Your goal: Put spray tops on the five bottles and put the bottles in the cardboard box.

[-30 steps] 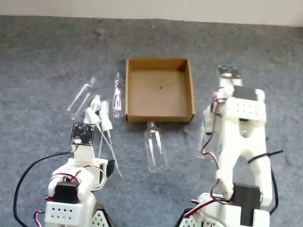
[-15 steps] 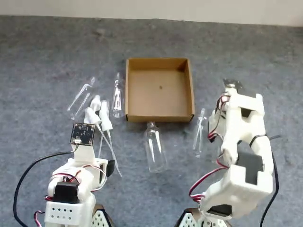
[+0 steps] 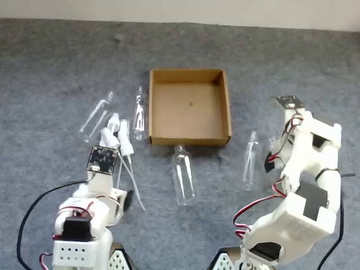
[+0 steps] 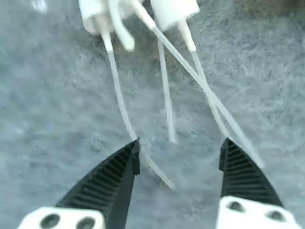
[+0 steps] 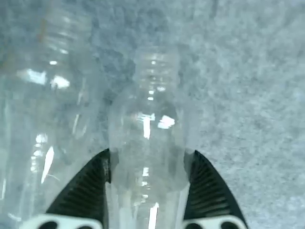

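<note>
While the right gripper [image 5: 147,155] is clamping one bottle [image 5: 147,119] between its narrowed fingers, four other bottles [image 3: 184,174] are lying around the cardboard box [image 3: 189,73] (five in all, every one outside it). The left gripper [image 4: 180,142] is gaping wide, holding nothing, just short of several spray tops [image 3: 124,138].

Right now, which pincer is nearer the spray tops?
Left. The left pincer is open over the tubes of the spray tops; the right pincer holds a clear bottle elsewhere.
</note>
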`<state>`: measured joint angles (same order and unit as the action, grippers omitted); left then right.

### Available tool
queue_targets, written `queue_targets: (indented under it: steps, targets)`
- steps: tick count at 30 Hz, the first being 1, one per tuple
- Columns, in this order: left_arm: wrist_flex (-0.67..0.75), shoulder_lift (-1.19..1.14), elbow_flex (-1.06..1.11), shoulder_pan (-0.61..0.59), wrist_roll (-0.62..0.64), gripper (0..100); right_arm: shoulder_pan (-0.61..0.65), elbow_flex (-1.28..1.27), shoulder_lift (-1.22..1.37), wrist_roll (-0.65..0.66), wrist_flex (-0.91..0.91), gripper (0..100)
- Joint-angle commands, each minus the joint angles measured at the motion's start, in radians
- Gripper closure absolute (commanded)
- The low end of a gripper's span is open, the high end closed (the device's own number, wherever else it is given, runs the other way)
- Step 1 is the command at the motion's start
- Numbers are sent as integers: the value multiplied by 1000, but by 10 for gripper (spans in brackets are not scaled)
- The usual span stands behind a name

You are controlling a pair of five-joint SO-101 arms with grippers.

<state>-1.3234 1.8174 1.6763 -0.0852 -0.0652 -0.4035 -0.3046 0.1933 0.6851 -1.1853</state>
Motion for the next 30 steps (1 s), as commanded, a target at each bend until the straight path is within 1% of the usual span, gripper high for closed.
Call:
queue_targets:
  steps: [1,4,6,8,10,11,13,15,20,22,24,27,30]
  targets:
    - [141,10,-12,-251,-368,779,-53,27,4,66,21,995]
    - [258,10,-41,-424,-381,779,-73,28,4,61,16,995]
    - [341,8,-67,-512,-381,779,-79,28,2,43,16,995]
    - [377,7,-116,-559,-384,779,-73,28,2,18,13,995]
    - [341,4,-206,-562,-437,779,-70,28,2,-15,13,995]
    - [293,2,-257,-558,-462,779,-67,31,1,-34,13,995]
    - [189,-38,-367,-516,-470,781,-54,58,5,-77,13,995]
    - [95,-142,-483,-473,-470,782,-53,81,8,-118,13,995]
    - [-104,-599,-857,-400,-466,783,-53,90,7,-138,13,995]
    - [-173,-786,-1001,-352,-456,783,-53,87,7,-138,13,989]
    - [-204,-949,-1124,-303,-411,783,-53,87,7,-137,12,959]
    - [-203,-1144,-1287,-219,-304,783,-53,90,4,-137,12,911]
    - [-203,-1310,-1406,-120,-190,783,-58,91,4,-137,12,904]
